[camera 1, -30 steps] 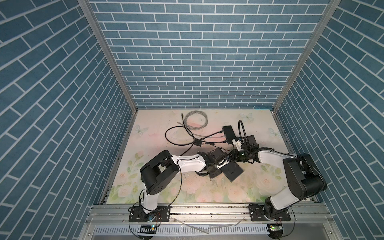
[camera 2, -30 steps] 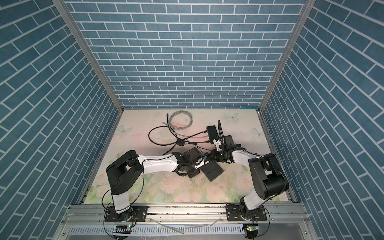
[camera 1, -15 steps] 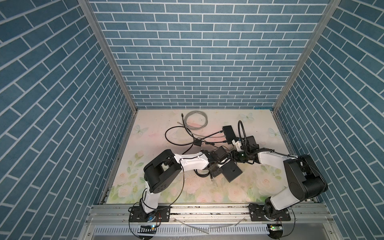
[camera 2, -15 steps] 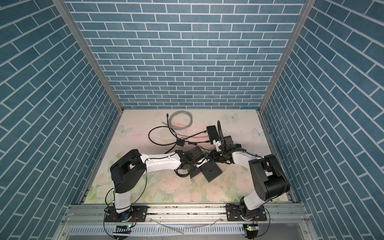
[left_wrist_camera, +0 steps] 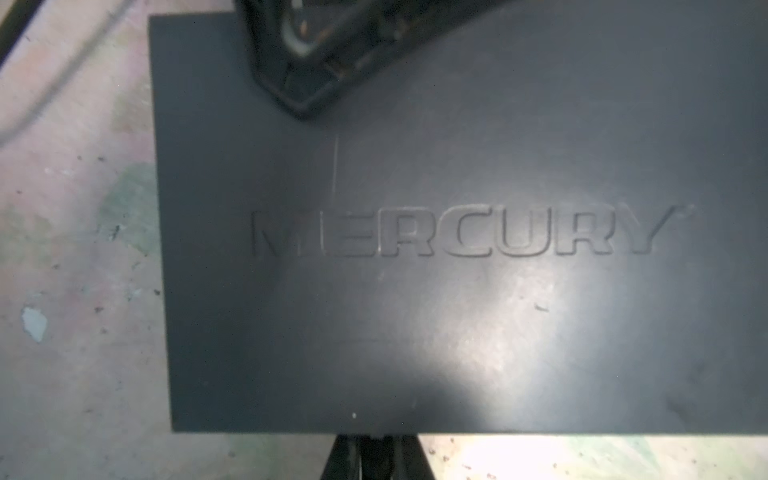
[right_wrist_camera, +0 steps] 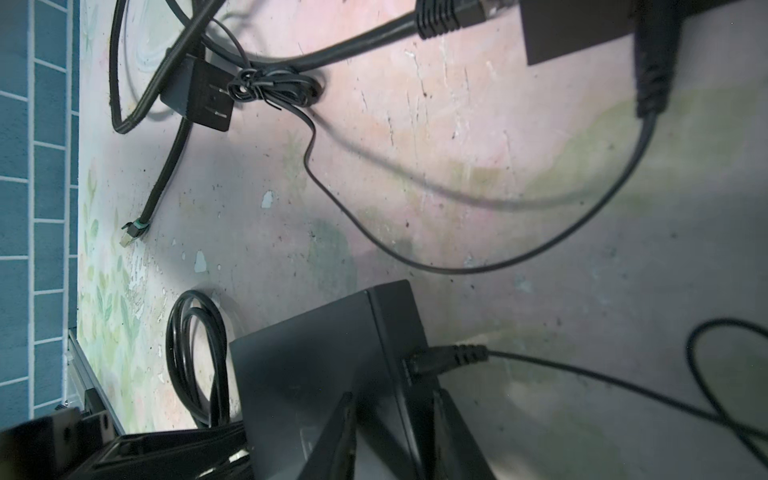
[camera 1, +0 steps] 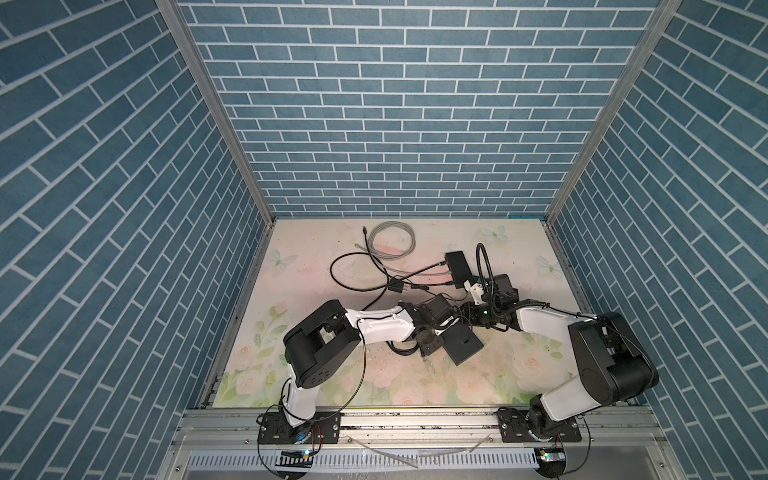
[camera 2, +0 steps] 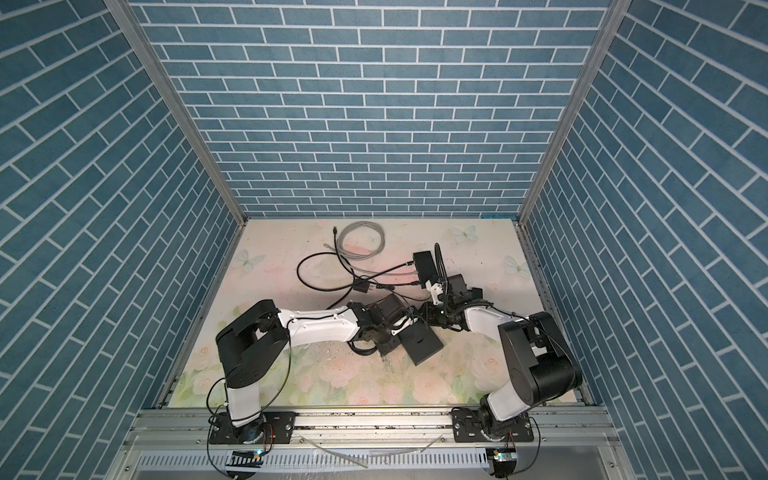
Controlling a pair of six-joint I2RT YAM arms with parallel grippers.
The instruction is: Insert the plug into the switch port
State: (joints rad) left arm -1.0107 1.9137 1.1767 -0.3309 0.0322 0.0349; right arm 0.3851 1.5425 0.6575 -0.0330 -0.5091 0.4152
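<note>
The black switch [camera 1: 465,351] [camera 2: 424,345] lies flat at the mat's middle, with "MERCURY" embossed on its top [left_wrist_camera: 457,291]. A black plug [right_wrist_camera: 440,359] with a thin cable sits in a port on the switch's side [right_wrist_camera: 311,365]. My right gripper [right_wrist_camera: 395,436] [camera 1: 467,316] is shut on the switch's edge beside that plug, one finger on top and one down the side. My left gripper [left_wrist_camera: 376,455] [camera 1: 438,332] is shut against the opposite edge. What lies between its fingers is too dark to make out.
A second black box [camera 1: 457,266] with cables plugged in sits behind the switch. A power adapter [right_wrist_camera: 199,95], a loose network plug [right_wrist_camera: 133,232] and a black cable coil [right_wrist_camera: 195,357] lie nearby. A grey cable coil [camera 1: 390,241] rests at the back. Brick walls enclose the mat.
The left arm's elbow shifted slightly. The switch and both grippers stay about where they were.
</note>
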